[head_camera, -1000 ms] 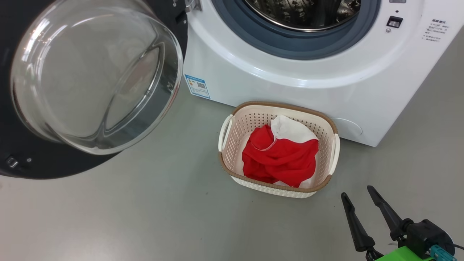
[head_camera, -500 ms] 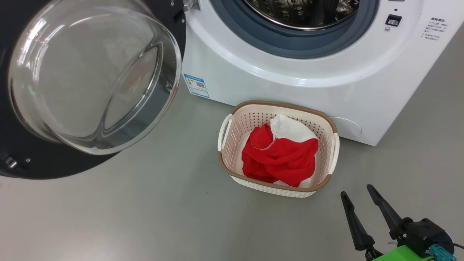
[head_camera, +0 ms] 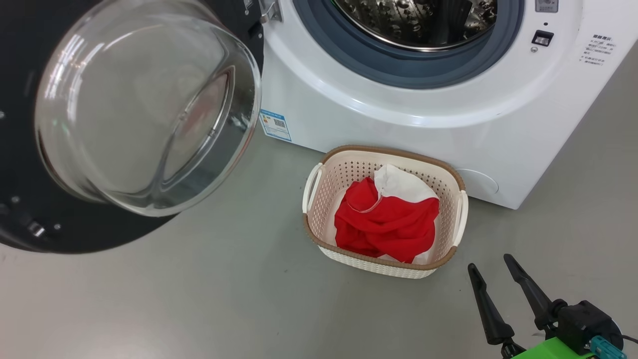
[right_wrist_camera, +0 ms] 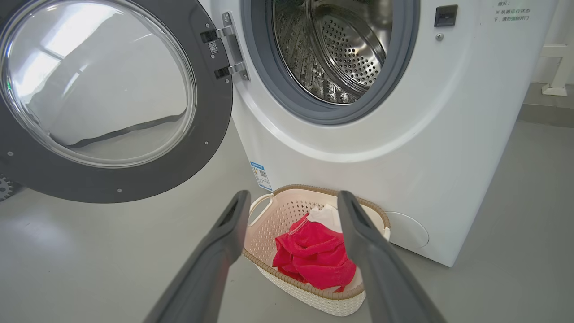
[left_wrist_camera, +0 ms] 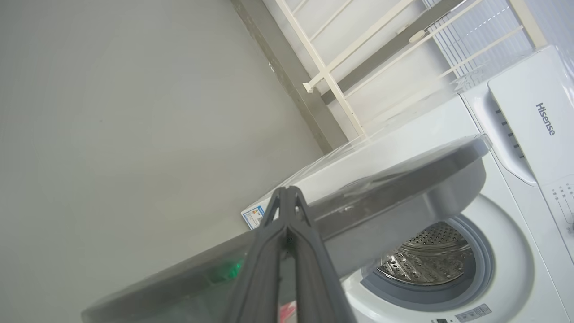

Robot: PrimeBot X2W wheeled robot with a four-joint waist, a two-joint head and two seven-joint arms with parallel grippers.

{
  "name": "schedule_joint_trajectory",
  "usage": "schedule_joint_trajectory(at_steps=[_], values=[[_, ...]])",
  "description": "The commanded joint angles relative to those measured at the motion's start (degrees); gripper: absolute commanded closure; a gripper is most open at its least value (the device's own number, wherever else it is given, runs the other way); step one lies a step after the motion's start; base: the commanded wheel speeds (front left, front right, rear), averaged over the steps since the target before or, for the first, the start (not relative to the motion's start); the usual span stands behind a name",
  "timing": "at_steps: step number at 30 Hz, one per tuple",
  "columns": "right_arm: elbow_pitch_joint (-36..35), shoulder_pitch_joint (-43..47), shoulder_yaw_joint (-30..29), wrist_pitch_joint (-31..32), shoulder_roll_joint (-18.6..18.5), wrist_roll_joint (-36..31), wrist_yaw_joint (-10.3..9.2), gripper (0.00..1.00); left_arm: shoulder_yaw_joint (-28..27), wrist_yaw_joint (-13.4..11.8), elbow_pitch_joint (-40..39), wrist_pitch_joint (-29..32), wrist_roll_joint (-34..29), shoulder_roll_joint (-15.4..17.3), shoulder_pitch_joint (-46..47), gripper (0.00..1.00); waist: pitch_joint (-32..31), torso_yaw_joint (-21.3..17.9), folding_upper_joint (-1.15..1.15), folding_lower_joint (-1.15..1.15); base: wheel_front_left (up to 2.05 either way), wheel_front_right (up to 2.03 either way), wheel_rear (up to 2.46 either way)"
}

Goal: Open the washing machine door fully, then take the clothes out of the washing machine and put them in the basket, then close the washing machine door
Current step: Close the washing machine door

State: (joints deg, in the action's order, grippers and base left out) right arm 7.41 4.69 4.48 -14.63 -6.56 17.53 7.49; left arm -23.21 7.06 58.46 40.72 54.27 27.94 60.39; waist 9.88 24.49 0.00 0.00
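The washing machine door (head_camera: 75, 237) is standing open; the red clothes (head_camera: 389, 227) are lying in the basket (head_camera: 379, 264) before the washing machine (head_camera: 379, 124).

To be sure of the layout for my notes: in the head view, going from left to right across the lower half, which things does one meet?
washing machine door → blue label → basket, with the clothes inside it → right gripper, open.

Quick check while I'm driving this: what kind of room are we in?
Probably a laundry corner set up in a lab or workshop rather than a home. A white front-loading washing machine stands on bare grey floor, with a basket of red clothes before it and a white railing beyond.
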Motion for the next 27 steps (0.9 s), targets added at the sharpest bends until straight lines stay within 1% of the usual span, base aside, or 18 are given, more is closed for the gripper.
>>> schedule_joint_trajectory(at_steps=[1,2,6,14,21,25,27], values=[[-1.18,-0.62,1.18,-0.37,-0.15,-0.54,0.00,0.00,0.62,0.41,-3.10,1.97,1.03,1.89,-1.47,1.00,-0.14,-0.04,0.00,0.00,0.00,0.00,0.00],[-1.12,-0.54,1.05,-0.37,-0.03,-0.52,0.00,0.00,1.65,0.41,-6.82,4.97,3.06,1.18,-3.10,1.00,-0.45,-0.04,0.00,0.00,0.00,0.00,0.00],[-1.03,-0.40,0.96,-0.37,0.25,-0.52,0.00,0.00,3.37,0.42,-14.33,9.87,7.19,0.78,-7.22,1.00,-0.92,-0.04,0.00,0.00,0.00,0.00,0.00],[-0.94,-0.22,0.78,-0.37,0.76,-0.54,0.00,0.00,6.53,0.42,-26.30,15.26,13.91,0.83,-14.04,1.00,-1.88,-0.10,0.00,0.00,0.00,0.00,0.00],[-0.94,-0.19,0.74,-0.37,0.94,-0.57,0.00,0.00,9.09,0.42,-34.82,16.95,19.18,0.75,-18.58,1.00,-2.26,-0.34,0.00,0.00,0.00,0.00,0.00],[-0.95,-0.23,0.76,-0.37,1.03,-0.60,0.00,0.00,11.30,0.42,-39.30,17.03,21.34,-0.01,-20.30,1.00,-2.33,-0.52,0.00,0.00,0.00,0.00,0.00],[-0.94,-0.23,0.81,-0.37,1.05,-0.60,0.00,0.00,11.80,0.42,-40.22,17.02,21.87,-0.14,-20.61,1.00,-2.37,-0.62,0.00,0.00,0.00,0.00,0.00]])
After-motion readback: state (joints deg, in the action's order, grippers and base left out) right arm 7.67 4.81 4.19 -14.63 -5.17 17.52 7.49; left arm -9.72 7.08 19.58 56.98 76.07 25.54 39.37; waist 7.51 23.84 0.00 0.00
